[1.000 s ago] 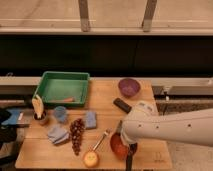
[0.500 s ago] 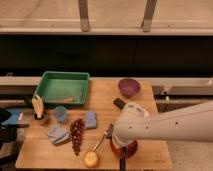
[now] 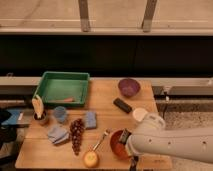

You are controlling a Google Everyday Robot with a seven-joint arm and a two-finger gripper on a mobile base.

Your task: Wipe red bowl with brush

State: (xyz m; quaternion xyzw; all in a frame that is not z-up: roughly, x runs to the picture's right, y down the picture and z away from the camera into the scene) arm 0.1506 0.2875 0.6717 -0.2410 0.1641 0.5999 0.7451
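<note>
1. Since the view of a second ago, the white arm [image 3: 170, 142] has shifted a little across the near edge of the table [image 3: 65, 152]. Half a second back its bulk sat higher over the bowl; now it lies lower and more to the right.
2. With that shift, the gripper [image 3: 132, 161] is under the wrist, over the right part of the red bowl [image 3: 116, 142]. It stands shut, but I cannot tell whether it has hold of anything.
3. As far as I can see, the red bowl has not moved. It sits at the near right of the table, well apart from the purple bowl [image 3: 129, 87] at the far side, with its right part hidden under the arm.
4. I read this as the arm working at the bowl, though I see no tool in contact with its inside, so I would not call the wipe done.
5. Being round, the red bowl has no long axis to speak of; it stands upright and opens straight up.
6. What I take for the brush [image 3: 93, 156] lies flat just left of the bowl. Its long axis runs diagonally, with the round yellow head near-left and the thin handle pointing far-right toward the bowl's rim.
</note>
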